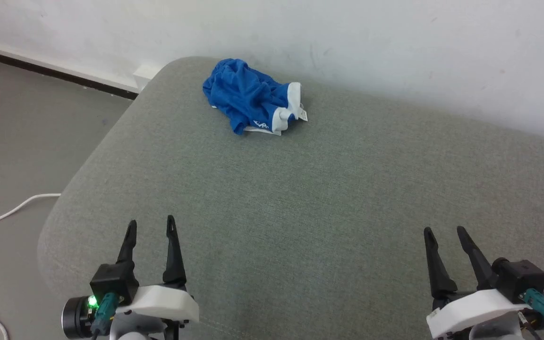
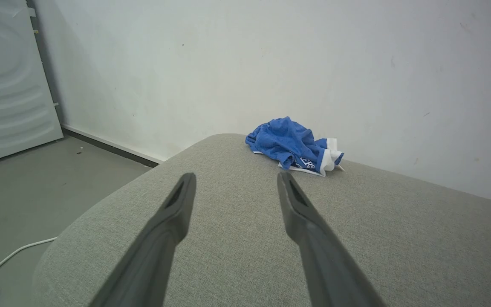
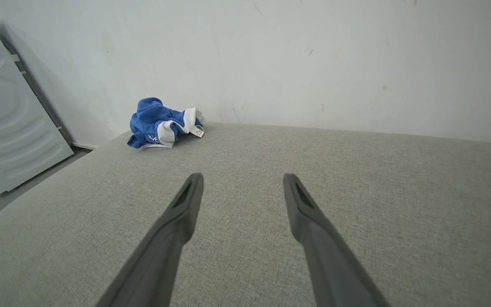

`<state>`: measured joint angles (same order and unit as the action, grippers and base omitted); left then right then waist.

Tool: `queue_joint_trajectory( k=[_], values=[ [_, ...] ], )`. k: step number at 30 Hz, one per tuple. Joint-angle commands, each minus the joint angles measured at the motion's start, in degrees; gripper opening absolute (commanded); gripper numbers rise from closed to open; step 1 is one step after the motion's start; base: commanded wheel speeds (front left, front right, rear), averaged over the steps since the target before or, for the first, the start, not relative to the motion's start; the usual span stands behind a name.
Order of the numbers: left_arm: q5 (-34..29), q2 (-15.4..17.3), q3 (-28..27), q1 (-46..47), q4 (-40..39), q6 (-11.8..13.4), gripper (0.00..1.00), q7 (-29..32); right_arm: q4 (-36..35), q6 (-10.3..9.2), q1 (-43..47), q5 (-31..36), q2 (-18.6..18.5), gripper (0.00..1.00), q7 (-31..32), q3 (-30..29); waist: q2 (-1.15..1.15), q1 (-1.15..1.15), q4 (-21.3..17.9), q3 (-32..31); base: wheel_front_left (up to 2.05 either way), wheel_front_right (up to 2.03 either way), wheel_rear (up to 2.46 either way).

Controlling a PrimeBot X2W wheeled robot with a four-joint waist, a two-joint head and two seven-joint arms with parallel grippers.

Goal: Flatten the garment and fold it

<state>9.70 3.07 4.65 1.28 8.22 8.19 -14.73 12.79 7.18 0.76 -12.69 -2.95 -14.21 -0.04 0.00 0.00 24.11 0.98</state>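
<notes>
The garment [image 1: 248,97] lies crumpled in a small blue heap with a white waistband and a white label, at the far left of the grey-green cushioned surface [image 1: 300,189], close to the wall. It also appears as the garment [image 2: 294,145] ahead in the left wrist view and the garment [image 3: 162,123] at the upper left of the right wrist view. My left gripper [image 1: 151,225] hovers open near the front left, well short of the cloth. My right gripper [image 1: 444,232] stands open at the front right, far from it. Both hold nothing.
A white wall [image 1: 347,42] rises just behind the cushion. Grey floor [image 1: 21,127] lies to the left, with a white cable [image 1: 3,215] on it. A pale ribbed panel [image 3: 7,128] leans by the wall at the left.
</notes>
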Motion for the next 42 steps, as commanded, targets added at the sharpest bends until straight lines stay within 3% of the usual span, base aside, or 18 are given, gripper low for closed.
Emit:
queue_joint_trajectory(
  k=[1, 9, 18, 21, 26, 34, 42],
  values=[
    [0.2, -0.2, 0.2, 0.6, 0.2, 0.1, 1.00, -0.3, -0.1, 0.31, 0.8, -0.1, 0.1, 1.00, -0.2, -0.2, 0.00, 0.00, 0.0, 0.0, 0.00, 0.00, 0.00],
    [0.2, -0.2, 0.1, 1.9, 0.9, -0.6, 1.00, -0.3, -1.0, 0.31, 0.4, 0.0, 0.1, 1.00, 0.3, 0.0, 0.00, 0.00, -1.0, 0.6, 0.00, 0.00, 0.00],
    [7.3, 1.3, -4.1, 19.5, 8.6, -6.6, 1.00, 1.3, -5.4, 0.31, -3.0, 3.1, 0.1, 1.00, 3.0, -1.0, 0.00, 0.00, -5.5, 8.3, 0.00, 0.00, 0.00],
    [12.1, 2.6, -6.0, 28.7, 13.4, -9.7, 1.00, 6.5, -7.7, 0.31, -4.7, 4.6, 0.1, 1.00, 4.4, -1.6, 0.00, 0.00, -7.6, 12.7, 0.00, 0.00, 0.00],
    [17.1, 8.2, -9.8, 42.4, 19.0, -10.8, 1.00, 15.9, -11.3, 0.31, -7.7, 6.0, 0.1, 1.00, 6.2, -0.7, 0.00, 0.00, -12.8, 20.6, 0.00, 0.00, 0.00],
    [19.7, 13.2, -9.8, 55.1, 24.3, -9.2, 1.00, 33.2, -14.5, 0.31, -10.3, 6.9, 0.1, 1.00, 7.6, -2.0, 0.00, 0.00, -18.2, 30.7, 0.00, 0.00, 0.00],
    [21.6, 15.7, -9.0, 59.3, 27.3, -6.6, 1.00, 48.7, -16.3, 0.31, -10.7, 7.5, 0.1, 1.00, 7.5, -5.0, 0.00, 0.00, -19.5, 35.3, 0.00, 0.00, 0.00]
  ],
)
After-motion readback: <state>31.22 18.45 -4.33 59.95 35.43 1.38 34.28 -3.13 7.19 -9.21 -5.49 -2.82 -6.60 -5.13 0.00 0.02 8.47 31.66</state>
